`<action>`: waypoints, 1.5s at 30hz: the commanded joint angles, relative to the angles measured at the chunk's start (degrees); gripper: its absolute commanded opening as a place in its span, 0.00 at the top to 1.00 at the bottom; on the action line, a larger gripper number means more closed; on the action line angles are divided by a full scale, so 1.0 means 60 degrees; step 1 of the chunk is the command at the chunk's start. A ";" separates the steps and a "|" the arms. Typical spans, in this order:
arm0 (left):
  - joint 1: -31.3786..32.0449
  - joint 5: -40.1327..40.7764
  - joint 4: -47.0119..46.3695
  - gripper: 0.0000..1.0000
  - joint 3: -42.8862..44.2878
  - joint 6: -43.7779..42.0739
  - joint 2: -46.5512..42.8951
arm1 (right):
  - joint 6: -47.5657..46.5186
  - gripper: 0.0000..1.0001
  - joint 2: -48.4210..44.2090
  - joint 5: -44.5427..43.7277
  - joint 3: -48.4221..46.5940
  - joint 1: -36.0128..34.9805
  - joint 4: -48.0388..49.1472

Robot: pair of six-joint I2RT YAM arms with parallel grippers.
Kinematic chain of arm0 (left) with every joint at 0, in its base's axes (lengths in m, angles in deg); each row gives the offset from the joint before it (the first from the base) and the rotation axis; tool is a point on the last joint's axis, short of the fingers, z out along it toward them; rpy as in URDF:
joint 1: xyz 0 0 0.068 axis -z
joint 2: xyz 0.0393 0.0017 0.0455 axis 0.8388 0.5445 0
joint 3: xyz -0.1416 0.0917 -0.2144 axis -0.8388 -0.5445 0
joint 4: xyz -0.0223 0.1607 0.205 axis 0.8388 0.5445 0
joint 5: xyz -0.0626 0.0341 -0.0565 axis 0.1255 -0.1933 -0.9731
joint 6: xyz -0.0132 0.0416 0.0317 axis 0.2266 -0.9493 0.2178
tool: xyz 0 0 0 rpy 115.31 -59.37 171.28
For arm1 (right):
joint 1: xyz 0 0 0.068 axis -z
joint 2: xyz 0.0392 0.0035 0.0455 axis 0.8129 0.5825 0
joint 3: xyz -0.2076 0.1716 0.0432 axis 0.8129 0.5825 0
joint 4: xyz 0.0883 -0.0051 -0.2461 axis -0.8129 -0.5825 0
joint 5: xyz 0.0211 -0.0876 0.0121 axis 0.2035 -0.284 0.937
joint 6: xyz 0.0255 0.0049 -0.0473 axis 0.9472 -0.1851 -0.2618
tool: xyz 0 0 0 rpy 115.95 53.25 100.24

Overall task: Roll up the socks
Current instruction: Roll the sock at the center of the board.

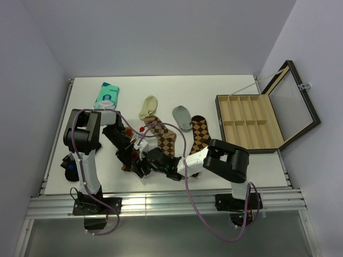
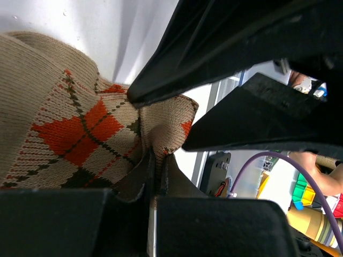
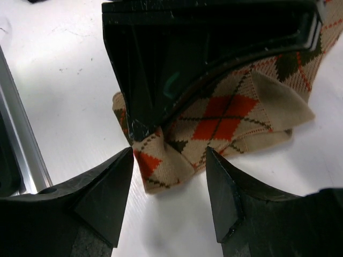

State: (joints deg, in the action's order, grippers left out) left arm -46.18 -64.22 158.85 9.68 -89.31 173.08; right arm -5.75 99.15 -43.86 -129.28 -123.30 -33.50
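The sock with red-orange diamonds lies on the white table, its end bunched up; it also shows in the left wrist view. My left gripper is shut on a fold of this sock. My right gripper is open, one finger on each side of the sock's near end, and does not touch it. In the top view both grippers, left and right, meet over this sock and hide most of it. The dark brown sock and the tan sock with dark diamonds lie flat beside them.
An open wooden box with compartments stands at the right, lid raised. A cream sock, a grey sock and a teal packet lie further back. A dark bundle sits by the left arm's base.
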 commanded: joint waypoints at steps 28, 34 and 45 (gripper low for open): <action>-0.0924 -0.0430 -0.3576 0.57 -0.1050 0.2052 -0.4615 | 0.2689 0.98 0.0581 0.1496 -0.0142 0.0984 -0.0833; -0.1263 0.0432 -0.5759 0.54 -0.2164 0.2757 -0.6841 | 0.3613 0.98 0.0755 0.3442 -0.1530 0.2007 -0.3178; 0.0550 0.3040 -0.9071 0.45 -0.5558 0.1907 -0.9904 | 0.4345 0.97 0.2177 0.6228 -0.4712 0.3093 -0.7631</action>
State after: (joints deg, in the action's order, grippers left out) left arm -46.46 -52.33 113.73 -18.67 -75.76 117.69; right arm 18.29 110.25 -11.75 -154.52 -105.55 -68.14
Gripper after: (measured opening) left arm 0.539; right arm 0.185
